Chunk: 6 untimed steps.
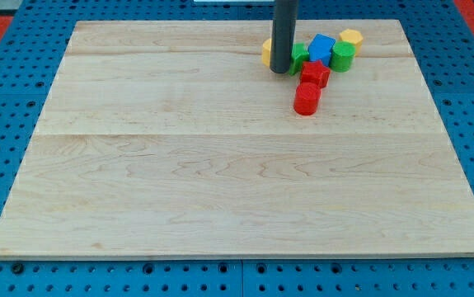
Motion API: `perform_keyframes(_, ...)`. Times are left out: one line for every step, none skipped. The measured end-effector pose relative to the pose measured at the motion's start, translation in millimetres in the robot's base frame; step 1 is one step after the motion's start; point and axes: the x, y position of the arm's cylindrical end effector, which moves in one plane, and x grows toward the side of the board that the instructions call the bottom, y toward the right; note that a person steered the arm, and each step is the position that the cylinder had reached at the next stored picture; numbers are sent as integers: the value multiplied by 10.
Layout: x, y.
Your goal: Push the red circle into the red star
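At the board's top, the tip [281, 71] sits left of red circle [306, 100], which touches red star [315, 73]. No pincer, only a rod. A push risks scattering the green block [341, 56] cluster.

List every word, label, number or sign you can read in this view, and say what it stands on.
None: no readable text anywhere in the view.
Board: bare wood grain, no print.
Blocks, such as the red circle, red star and blue block: plain colours, no marks.
Rod above my tip: plain dark, no label.
Blue perforated surround: holes only.
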Motion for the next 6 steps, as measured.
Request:
perform_keyframes(65,-144)
perform_keyframes(853,-328)
perform_keyframes(1218,-207)
perform_keyframes(1044,216)
perform_keyframes(732,372)
perform_keyframes(525,245)
